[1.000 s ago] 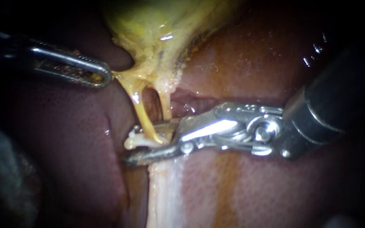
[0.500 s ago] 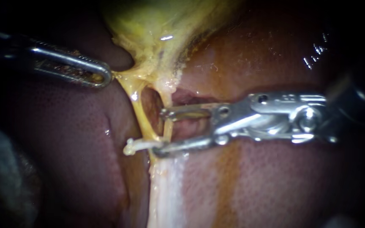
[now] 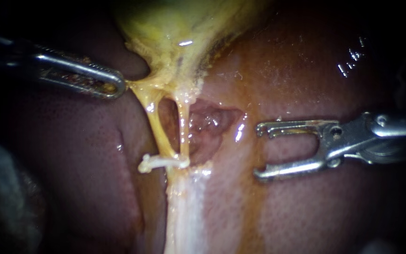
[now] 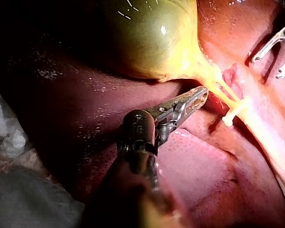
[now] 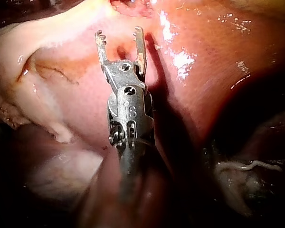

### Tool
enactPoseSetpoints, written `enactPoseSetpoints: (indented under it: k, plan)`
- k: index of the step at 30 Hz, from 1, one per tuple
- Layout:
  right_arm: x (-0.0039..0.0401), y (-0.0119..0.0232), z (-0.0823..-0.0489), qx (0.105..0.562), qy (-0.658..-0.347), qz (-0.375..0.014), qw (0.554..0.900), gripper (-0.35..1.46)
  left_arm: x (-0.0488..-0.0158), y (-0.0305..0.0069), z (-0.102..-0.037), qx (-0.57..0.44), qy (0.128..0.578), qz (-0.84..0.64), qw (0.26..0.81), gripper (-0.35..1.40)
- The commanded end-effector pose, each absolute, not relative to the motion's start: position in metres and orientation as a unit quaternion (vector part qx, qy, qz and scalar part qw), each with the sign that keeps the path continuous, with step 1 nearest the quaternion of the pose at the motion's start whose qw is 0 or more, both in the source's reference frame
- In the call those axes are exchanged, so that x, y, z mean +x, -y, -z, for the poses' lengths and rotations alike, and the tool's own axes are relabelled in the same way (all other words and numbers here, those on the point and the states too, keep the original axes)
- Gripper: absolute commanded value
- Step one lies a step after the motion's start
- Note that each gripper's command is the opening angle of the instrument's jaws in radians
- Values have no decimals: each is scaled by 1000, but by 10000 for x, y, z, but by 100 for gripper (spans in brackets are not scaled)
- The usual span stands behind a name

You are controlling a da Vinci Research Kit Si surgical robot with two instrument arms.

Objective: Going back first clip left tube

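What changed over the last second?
The right instrument withdrew rightward off the tubes, jaws open and empty, leaving the clip behind. The left instrument stayed shut on the gallbladder tissue; clip and tubes unmoved.

Steel left instrument [image 3: 116, 86] pinches yellow gallbladder tissue [image 3: 175, 42]. A white clip [image 3: 158, 162] crosses the thin yellow left tube [image 3: 158, 131]; the steel right instrument [image 3: 258, 152] gapes empty, well right.

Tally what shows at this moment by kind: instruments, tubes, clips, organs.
2 slender metal instruments: left instrument, right instrument
2 thin yellow tubes: left tube, right tube
1 white clip
1 yellow-green gallbladder
1 reddish-brown liver
Total: 7
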State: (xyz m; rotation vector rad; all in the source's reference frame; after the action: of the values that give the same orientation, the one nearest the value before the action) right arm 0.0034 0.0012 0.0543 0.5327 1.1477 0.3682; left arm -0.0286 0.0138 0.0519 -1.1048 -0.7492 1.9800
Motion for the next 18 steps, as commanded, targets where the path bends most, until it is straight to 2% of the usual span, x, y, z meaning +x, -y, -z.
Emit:
enactPoseSetpoints:
  k: [1, 12, 18]
  plan:
    - [33, -12, -542, 246, -534, -169, 791, 50, -288, -137, -521, -430, 291, -771, 368, -35]
    - [28, -13, -541, 247, -534, -169, 791, 50, -327, -119, -567, -433, 296, -774, 354, -35]
    - [28, -13, -540, 246, -535, -166, 791, 50, -334, -111, -585, -430, 304, -772, 357, -35]
